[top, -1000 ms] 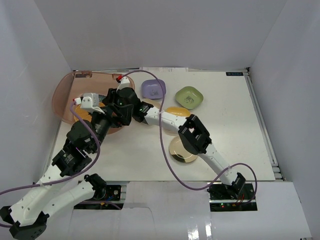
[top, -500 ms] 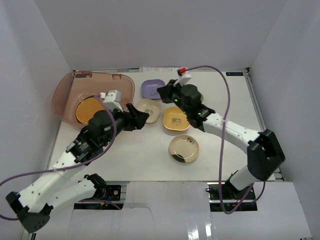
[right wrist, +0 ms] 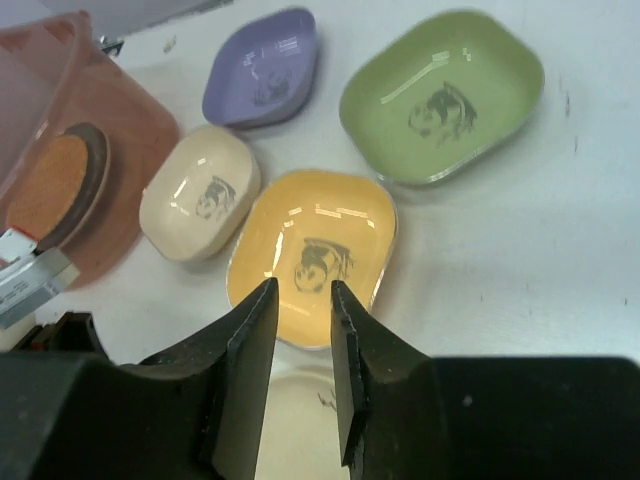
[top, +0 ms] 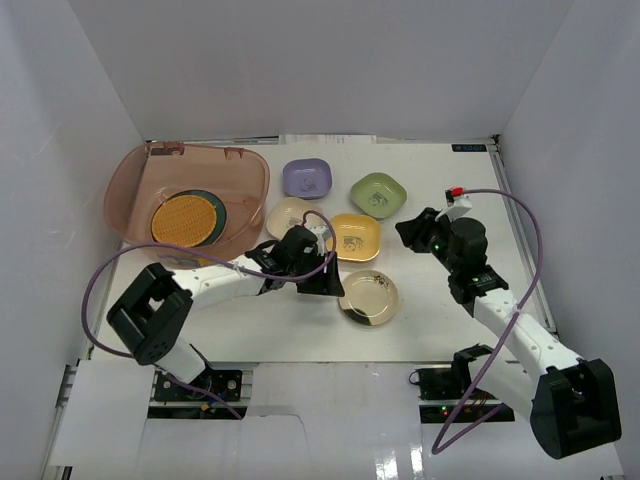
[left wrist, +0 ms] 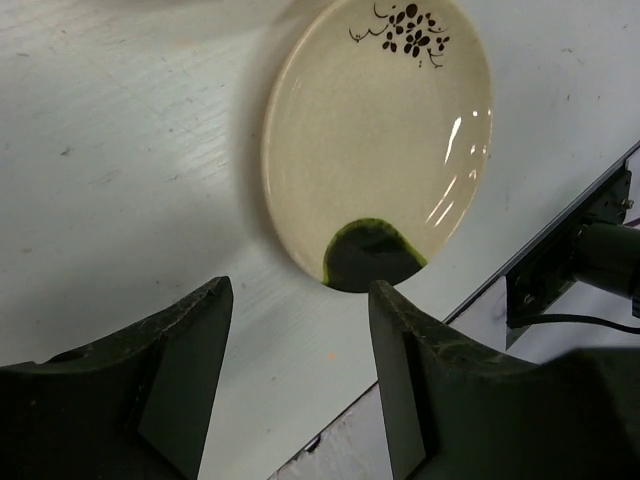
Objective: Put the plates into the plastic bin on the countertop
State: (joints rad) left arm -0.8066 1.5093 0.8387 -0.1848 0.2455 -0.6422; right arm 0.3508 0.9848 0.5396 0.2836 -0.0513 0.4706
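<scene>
Sitting at the far-left corner of the countertop, the plastic bin is already holding the orange woven plate on a dark teal one. The round cream plate is lying flat near the front edge, just beyond the left gripper and straight ahead of its spread, empty fingers; being round, it is offering no long axis. The left arm is looking nearer. The right gripper, fingers parted by only a slit and empty, is pointing toward the yellow dish.
</scene>
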